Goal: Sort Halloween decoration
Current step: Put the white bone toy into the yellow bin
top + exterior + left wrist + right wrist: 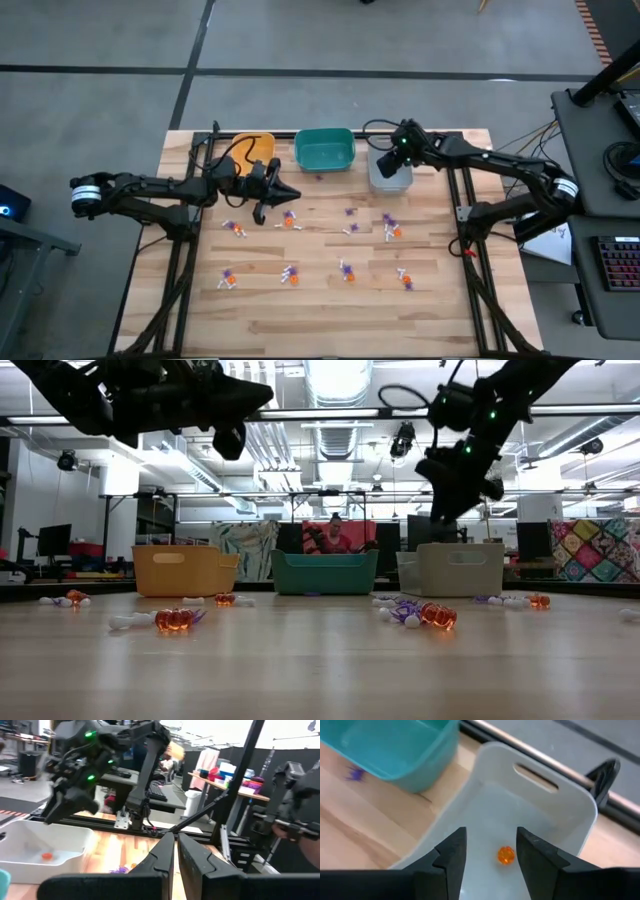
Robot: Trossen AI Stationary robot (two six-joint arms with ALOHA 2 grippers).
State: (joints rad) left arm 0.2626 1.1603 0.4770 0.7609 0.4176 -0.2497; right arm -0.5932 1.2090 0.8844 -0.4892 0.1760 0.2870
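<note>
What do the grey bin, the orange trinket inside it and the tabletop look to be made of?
Grey bin: likely moulded plastic, matt, with smooth rounded walls and a cut-out handle slot. Orange trinket: probably translucent plastic, glossy, with a faceted, glowing look; too small to be sure. Tabletop: wood, pale planks with visible grain and seams, lightly sheened in the low view.

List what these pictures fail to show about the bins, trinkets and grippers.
- Yellow plastic bin: high view, left arm covers part of its inside.
- Tiny orange, purple and white trinkets: high view, too small to tell shapes.
- Grey plastic bin: right wrist view, near part hidden by the open right gripper.
</note>
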